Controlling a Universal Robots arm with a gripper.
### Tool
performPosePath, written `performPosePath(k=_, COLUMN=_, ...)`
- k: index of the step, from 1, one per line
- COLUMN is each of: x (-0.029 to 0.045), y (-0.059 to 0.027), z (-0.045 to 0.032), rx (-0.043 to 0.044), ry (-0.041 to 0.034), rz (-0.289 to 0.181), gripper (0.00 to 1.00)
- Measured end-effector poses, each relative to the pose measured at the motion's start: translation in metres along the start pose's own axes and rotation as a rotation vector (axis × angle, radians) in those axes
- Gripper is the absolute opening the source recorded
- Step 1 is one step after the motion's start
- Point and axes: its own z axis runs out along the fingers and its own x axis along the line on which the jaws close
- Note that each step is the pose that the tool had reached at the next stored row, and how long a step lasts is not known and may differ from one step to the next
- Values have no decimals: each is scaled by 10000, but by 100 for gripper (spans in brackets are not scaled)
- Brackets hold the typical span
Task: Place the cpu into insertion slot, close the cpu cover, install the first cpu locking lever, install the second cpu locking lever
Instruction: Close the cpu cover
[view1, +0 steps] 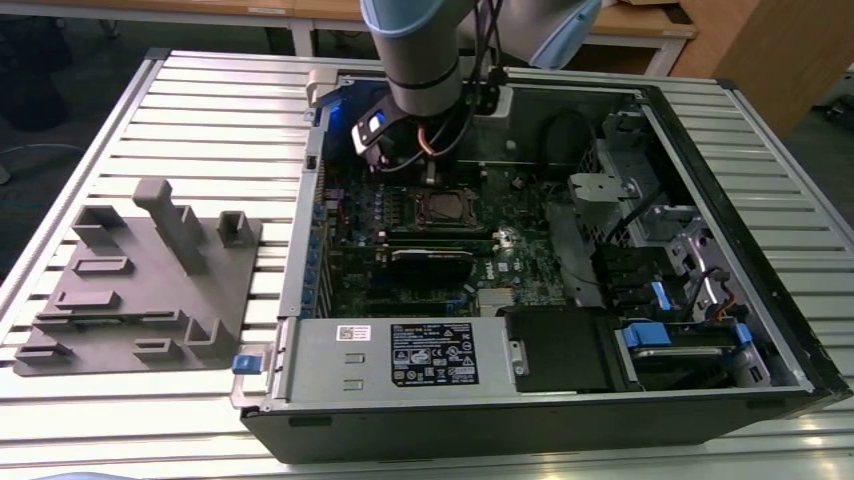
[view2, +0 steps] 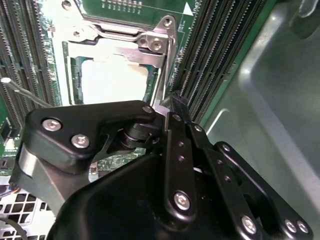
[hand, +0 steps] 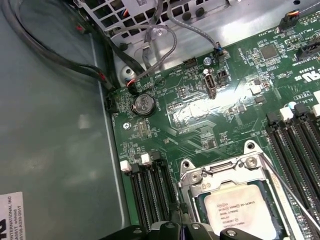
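On slatted worktop (view1: 200, 110), open computer case (view1: 534, 400). Exterior view gives us arm (view1: 424, 60) reaching down into it, over insertion slot (view1: 418, 209). First wrist view gives us green board (hand: 190, 110), cpu cover (hand: 197, 182) down around cpu (hand: 240, 212), seated in slot. Second wrist view: tool (view2: 167, 102) looks clenched, empty, just beside cover's edge; wire lever (view2: 27, 95) near.

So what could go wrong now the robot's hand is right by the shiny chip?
1. The gripper hangs right beside the cpu cover, next to the black memory slots. A sideways slip might knock them.
2. The thin locking lever looks unlatched, standing loose beside the cpu. A bad push could bend it or leave the cover unlocked.
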Motion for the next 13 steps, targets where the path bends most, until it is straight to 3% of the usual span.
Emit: performPosePath(k=13, x=7, y=-2, z=16, rx=-54, ry=-20, rz=-54, gripper=11)
